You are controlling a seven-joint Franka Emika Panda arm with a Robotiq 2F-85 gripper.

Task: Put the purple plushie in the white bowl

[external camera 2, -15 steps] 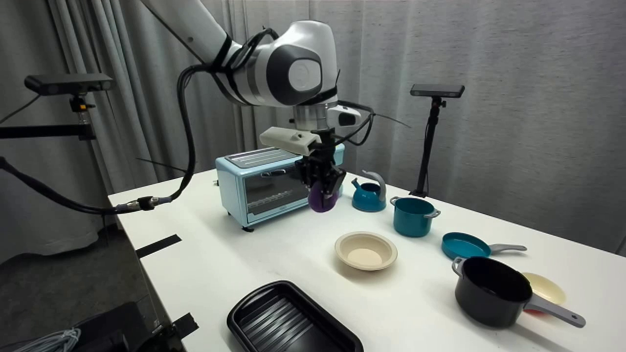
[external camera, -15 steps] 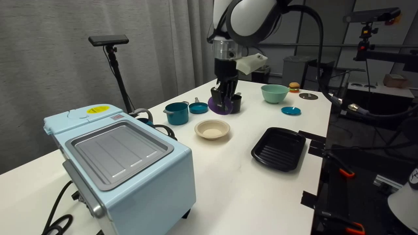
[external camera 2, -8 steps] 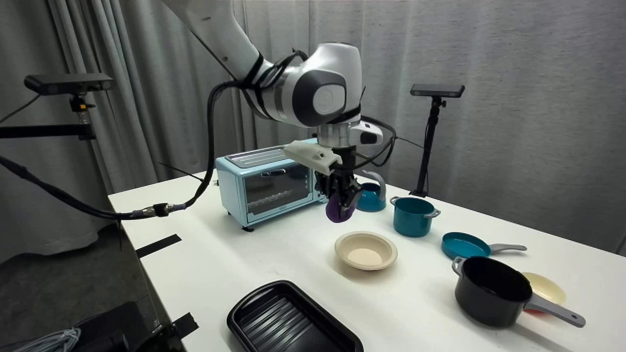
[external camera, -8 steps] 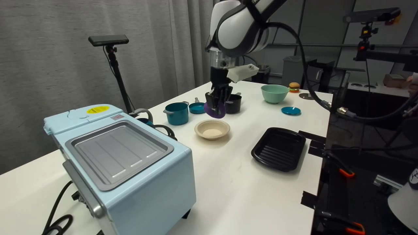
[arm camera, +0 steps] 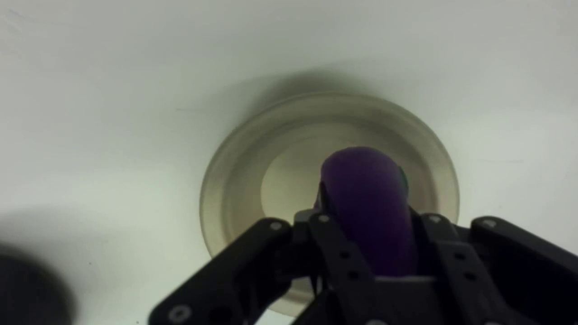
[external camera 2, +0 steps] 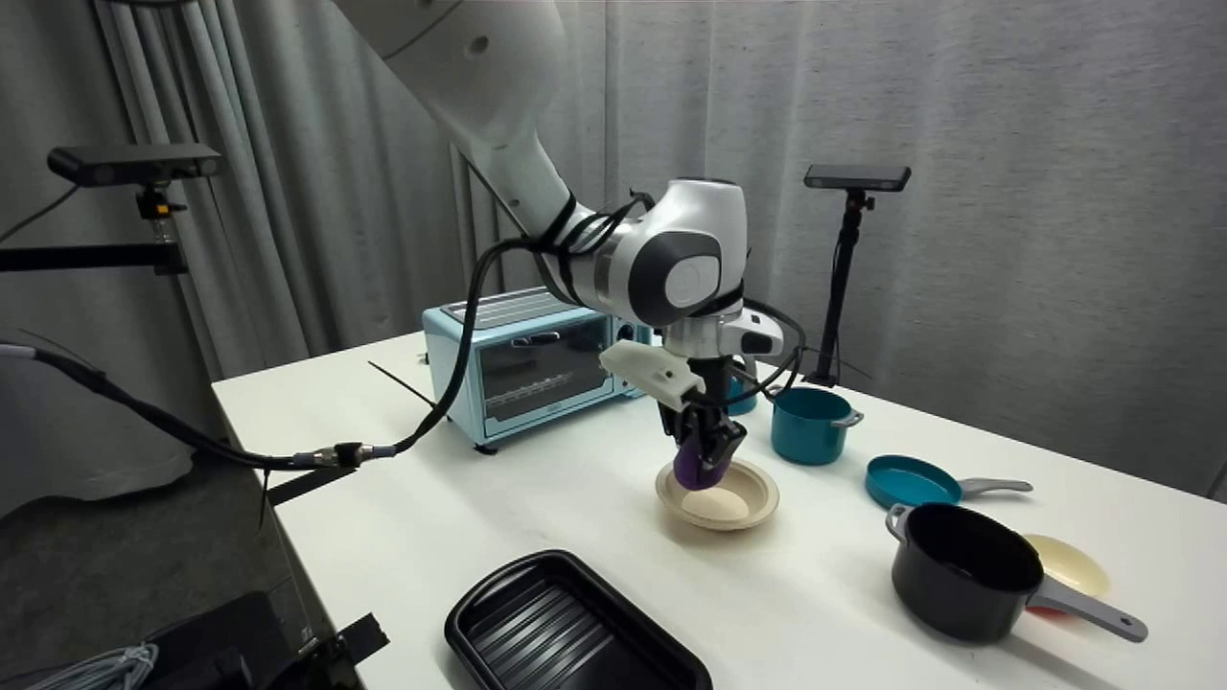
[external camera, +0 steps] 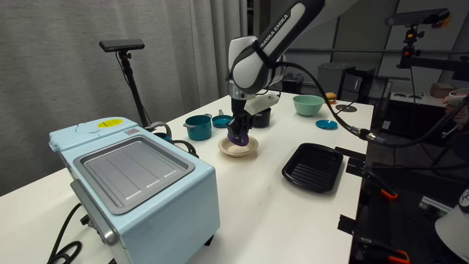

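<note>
While over bowl (arm camera: 289,185), plushie (arm camera: 366,198) near rim (arm camera: 332,104)

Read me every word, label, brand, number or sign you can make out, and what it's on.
"FRANKA EMIKA": on the robot arm, in an exterior view.
Yellow label on the light-blue toaster oven: too small to read.
Pinkish label near it: too small to read.
Dark mark at that view's right edge: unreadable.
Purple plushie, white bowl: no lettering seen.
</note>
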